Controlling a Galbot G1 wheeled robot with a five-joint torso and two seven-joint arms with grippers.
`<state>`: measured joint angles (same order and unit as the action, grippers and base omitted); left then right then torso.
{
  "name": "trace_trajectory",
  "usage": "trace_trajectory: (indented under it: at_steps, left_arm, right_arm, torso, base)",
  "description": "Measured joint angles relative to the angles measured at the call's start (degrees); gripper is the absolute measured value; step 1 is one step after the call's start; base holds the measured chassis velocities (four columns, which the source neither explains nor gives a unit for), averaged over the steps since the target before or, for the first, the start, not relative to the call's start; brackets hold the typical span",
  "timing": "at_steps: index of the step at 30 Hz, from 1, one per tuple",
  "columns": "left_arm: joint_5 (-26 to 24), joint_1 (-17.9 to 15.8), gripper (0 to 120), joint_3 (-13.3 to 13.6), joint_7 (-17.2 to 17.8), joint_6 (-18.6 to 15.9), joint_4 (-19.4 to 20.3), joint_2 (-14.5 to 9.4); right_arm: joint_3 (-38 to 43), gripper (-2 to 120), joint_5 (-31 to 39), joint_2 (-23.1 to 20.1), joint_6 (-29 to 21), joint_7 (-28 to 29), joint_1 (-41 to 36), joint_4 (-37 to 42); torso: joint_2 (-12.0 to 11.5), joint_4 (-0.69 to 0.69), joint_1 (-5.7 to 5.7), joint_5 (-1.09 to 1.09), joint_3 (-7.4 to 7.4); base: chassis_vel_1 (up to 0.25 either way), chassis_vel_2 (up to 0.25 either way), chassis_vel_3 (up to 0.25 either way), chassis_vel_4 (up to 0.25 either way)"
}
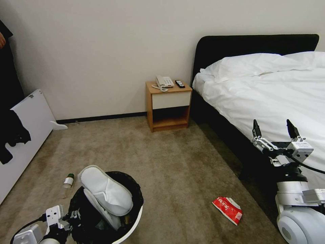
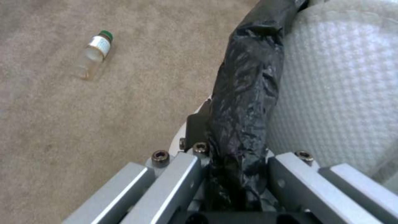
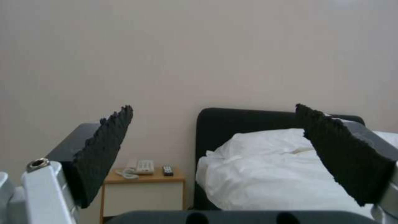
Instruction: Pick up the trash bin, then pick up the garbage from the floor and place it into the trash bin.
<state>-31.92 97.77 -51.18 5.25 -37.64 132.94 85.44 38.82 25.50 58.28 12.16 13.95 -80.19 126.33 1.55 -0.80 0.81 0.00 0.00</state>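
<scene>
The trash bin (image 1: 133, 225), white with a black bag lining, sits at the bottom left of the head view with white slippers (image 1: 106, 189) sticking out of it. My left gripper (image 1: 72, 217) is shut on the bin's bagged rim (image 2: 244, 93); the wrist view shows the rim pinched between the jaws, a slipper (image 2: 331, 87) just beside. A green-capped small bottle (image 1: 68, 182) (image 2: 94, 53) lies on the carpet left of the bin. A red snack packet (image 1: 228, 209) lies on the carpet to the right. My right gripper (image 1: 273, 130) is raised near the bed, open and holding nothing.
A bed (image 1: 271, 91) with white linen fills the right side. A wooden nightstand (image 1: 168, 106) with a phone stands against the far wall. A white board (image 1: 30, 125) with black cloth draped on it leans at the left. Open carpet lies in the middle.
</scene>
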Motion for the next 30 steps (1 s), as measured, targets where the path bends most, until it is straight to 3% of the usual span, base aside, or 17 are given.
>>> trace_trajectory:
  at_steps: [11,14,16,17,21,25,27,30]
  left_arm:
    - [-0.03,-0.44,2,0.01,0.0,0.11,-0.64,0.01]
    - [-0.04,-0.56,2,0.02,0.0,0.12,-0.9,0.02]
    - [-0.04,-0.67,2,-0.12,0.0,0.16,-1.12,0.02]
    - [-0.04,-0.67,2,-0.12,0.0,0.16,-1.12,0.02]
    - [-0.1,-0.79,2,-0.36,-0.01,0.24,-1.53,-0.02]
    - [-0.13,-0.76,2,-0.4,-0.02,0.28,-1.65,-0.16]
    - [-0.21,-0.79,2,-0.53,-0.02,0.31,-1.81,-0.21]
    - [-0.23,-0.78,2,-0.57,-0.03,0.39,-1.92,-0.22]
  right_arm:
    - [-0.58,100,0.48,-0.72,-0.21,0.21,0.84,-1.04]
    - [-1.01,100,0.9,-2.16,-2.61,1.28,1.11,-1.43]
    - [-1.07,100,2.86,-4.1,-7.44,2.32,0.99,-1.51]
    - [-1.07,100,2.86,-4.1,-7.44,2.32,0.99,-1.51]
    - [-4.07,100,8.46,-8.69,-21.93,7.55,0.49,-2.1]
    - [-6.7,100,11.06,-10.75,-27.05,10.3,0.9,-3.06]
    - [-10.97,100,16.68,-13.4,-33.98,14.46,2.34,-3.5]
    - [-14.5,100,20.32,-14.75,-37.05,16.37,4.1,-4.2]
  torso:
    - [0.01,-0.01,0.0,0.0,0.0]
    - [0.01,0.0,0.0,0.0,0.0]
    - [0.01,0.01,0.0,0.0,0.0]
    - [0.01,0.01,0.0,0.0,0.0]
    - [0.01,0.0,0.0,0.0,0.0]
    - [0.01,-0.01,0.0,0.01,0.0]
    - [0.01,0.0,0.0,0.0,0.0]
    - [0.01,0.01,0.0,-0.01,0.0]
  base:
    - [0.0,0.0,0.0,0.0]
    - [0.0,0.0,0.0,0.0]
    - [0.0,0.0,0.0,0.0]
    - [0.0,0.0,0.0,0.0]
    - [0.0,0.0,0.0,0.0]
    - [0.0,0.0,0.0,0.0]
    - [0.0,0.0,0.0,0.0]
    - [0.0,0.0,0.0,0.0]
